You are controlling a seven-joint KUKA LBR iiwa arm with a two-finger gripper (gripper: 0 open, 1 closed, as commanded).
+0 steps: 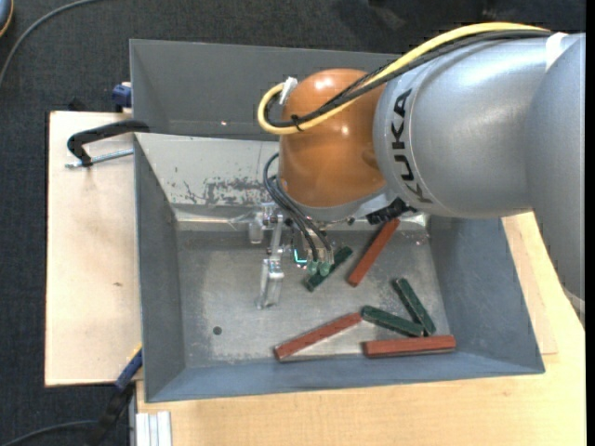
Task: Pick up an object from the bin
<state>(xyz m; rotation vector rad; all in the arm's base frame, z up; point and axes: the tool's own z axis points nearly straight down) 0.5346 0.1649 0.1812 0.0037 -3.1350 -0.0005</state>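
My gripper (293, 282) hangs under the arm's orange cover, low over the middle of the bin floor. Its two fingers stand apart, open, and I see nothing clasped between them. A small dark green block (329, 265) lies tilted right against the right finger (314, 260), partly hidden by it. The left finger (271, 286) reaches down to the bare floor. A red-brown bar (372, 253) lies slanted just right of the green block.
Nearer the front wall lie a long red-brown bar (318, 335), another red-brown bar (410, 346) and two dark green bars (390, 321) (413, 305) crossing each other. The arm covers the bin's back right.
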